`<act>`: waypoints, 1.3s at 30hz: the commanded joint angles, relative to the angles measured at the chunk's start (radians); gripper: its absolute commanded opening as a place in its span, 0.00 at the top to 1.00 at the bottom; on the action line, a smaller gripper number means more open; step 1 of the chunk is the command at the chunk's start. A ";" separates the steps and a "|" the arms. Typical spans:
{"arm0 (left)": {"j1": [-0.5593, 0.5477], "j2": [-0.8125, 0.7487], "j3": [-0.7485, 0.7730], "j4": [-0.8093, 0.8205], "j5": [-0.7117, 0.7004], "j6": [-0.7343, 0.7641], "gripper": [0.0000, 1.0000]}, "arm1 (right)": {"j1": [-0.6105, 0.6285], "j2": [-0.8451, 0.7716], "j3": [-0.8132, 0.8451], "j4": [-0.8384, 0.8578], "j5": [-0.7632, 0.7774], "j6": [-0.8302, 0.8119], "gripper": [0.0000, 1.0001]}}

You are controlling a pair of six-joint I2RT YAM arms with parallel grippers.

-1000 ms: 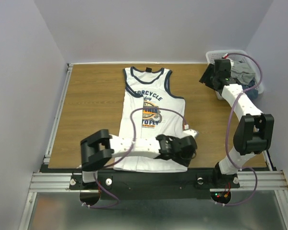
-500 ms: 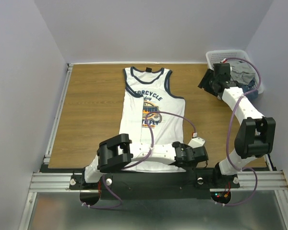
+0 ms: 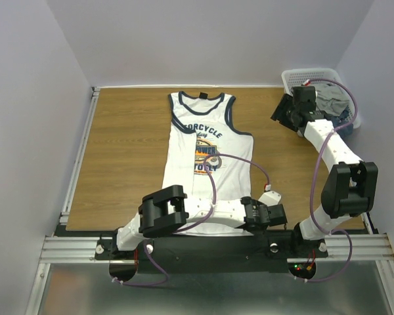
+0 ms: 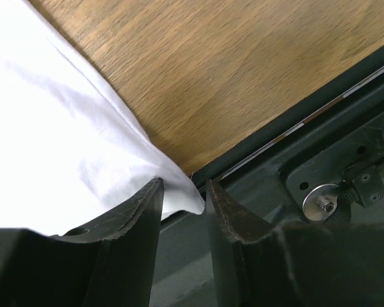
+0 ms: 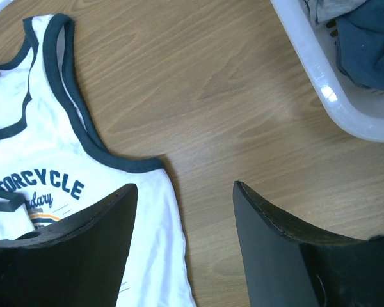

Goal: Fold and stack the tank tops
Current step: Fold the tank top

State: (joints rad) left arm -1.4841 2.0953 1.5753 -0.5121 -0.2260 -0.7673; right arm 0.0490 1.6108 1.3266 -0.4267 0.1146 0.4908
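The tank top (image 3: 200, 164) lies flat and face up in the middle of the surface (image 3: 125, 144), neck toward the top of the frame. The left hand (image 4: 184, 192) is now down at the hem corner, lower right of centre, having dropped from just above it a second ago. Its jaws are narrowing but not yet together, with the white corner poking between them, unpinched. This looks like the grab that opens the first fold. The right hand (image 5: 184, 187), jaws wide with nothing in them, has barely stirred, hovering upper right between the armhole and the basket (image 3: 295, 77). Hard to read: the left arm covers most of the hem from above, a cable (image 3: 233, 155) crosses the chest print, and the grey and blue cloth (image 3: 331, 98) in the basket is too bunched to name.
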 commanded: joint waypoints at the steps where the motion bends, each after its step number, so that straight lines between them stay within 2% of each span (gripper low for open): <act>1: -0.004 -0.009 0.009 -0.006 -0.019 0.003 0.58 | 0.002 -0.031 0.011 0.011 -0.010 -0.003 0.33; 15: -0.008 -0.038 -0.041 0.032 0.010 0.003 0.76 | 0.000 -0.009 0.003 0.011 -0.006 0.000 0.33; 18: -0.008 -0.050 -0.044 0.037 0.013 0.006 0.86 | 0.002 -0.003 0.002 0.012 -0.006 0.000 0.33; 21: -0.008 -0.075 -0.044 0.044 0.013 0.014 1.00 | 0.002 0.006 0.003 0.013 -0.007 -0.003 0.33; 26: -0.010 -0.142 -0.080 0.098 0.048 0.022 1.00 | 0.002 0.038 0.005 0.016 -0.033 -0.014 0.33; 32: -0.008 -0.253 -0.193 0.182 0.108 0.022 1.00 | 0.002 0.086 -0.012 0.054 -0.108 -0.026 0.33; 39: -0.002 -0.302 -0.280 0.234 0.154 -0.001 1.00 | 0.017 0.147 -0.029 0.106 -0.178 -0.023 0.35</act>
State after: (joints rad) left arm -1.4853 1.8458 1.3453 -0.3309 -0.1104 -0.7578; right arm 0.0528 1.7287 1.3067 -0.3893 -0.0101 0.4778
